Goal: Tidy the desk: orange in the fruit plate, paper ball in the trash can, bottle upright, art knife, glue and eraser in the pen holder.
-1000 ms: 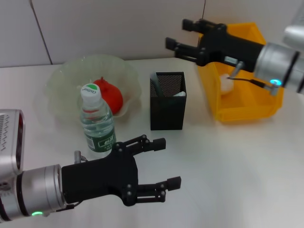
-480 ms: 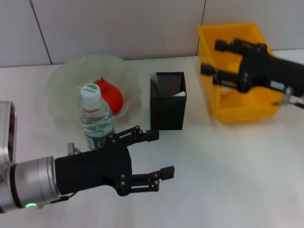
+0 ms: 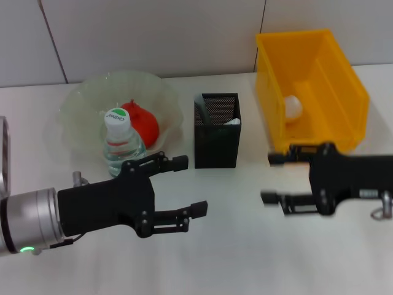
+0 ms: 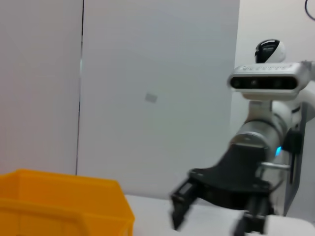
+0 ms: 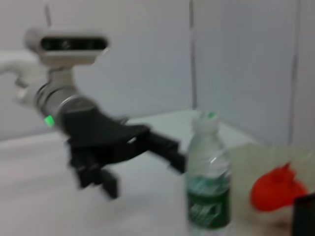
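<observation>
The orange point(image 3: 142, 124) lies in the pale green fruit plate point(image 3: 80, 104). In front of the plate the bottle point(image 3: 122, 146) stands upright. The paper ball point(image 3: 293, 107) rests inside the yellow trash can point(image 3: 334, 92). The black mesh pen holder point(image 3: 217, 138) holds pale items; I cannot tell the art knife, glue or eraser apart. My left gripper point(image 3: 189, 184) is open just right of the bottle and holds nothing. My right gripper point(image 3: 270, 178) is open and empty in front of the trash can. In the right wrist view I see the bottle point(image 5: 208, 183) and the orange point(image 5: 275, 189).
A grey wall runs close behind the plate and the trash can. The left wrist view shows the trash can's rim point(image 4: 64, 189) and the right gripper point(image 4: 216, 209) farther off. Bare white table lies between the two grippers and along the front edge.
The right arm has come away from above the trash can and lower, over the table in front of it, uncovering the paper ball. The left gripper has drawn back to the left, nearer the bottle.
</observation>
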Tool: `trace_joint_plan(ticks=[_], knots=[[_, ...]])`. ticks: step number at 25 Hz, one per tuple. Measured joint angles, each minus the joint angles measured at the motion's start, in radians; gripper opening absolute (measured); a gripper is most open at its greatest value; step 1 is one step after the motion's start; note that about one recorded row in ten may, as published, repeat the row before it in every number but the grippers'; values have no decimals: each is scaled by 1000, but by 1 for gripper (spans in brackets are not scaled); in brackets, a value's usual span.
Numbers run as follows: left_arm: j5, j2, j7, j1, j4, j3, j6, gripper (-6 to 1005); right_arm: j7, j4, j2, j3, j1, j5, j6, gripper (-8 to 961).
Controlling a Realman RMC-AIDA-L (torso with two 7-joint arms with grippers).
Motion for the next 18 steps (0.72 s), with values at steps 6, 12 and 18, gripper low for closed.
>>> trace_joint_plan(ticks=[6,12,18], knots=[[78,10,7,1,5,-29,7,870,86,111,4,-35,-39,-74,-84,738],[101,25,20,17,6,-82,19,870,93,143,3,-41,-60,-75,-105,737],[102,40,30,28,5,-119,49,870,86,132,4,-35,-41,-75,-84,738]])
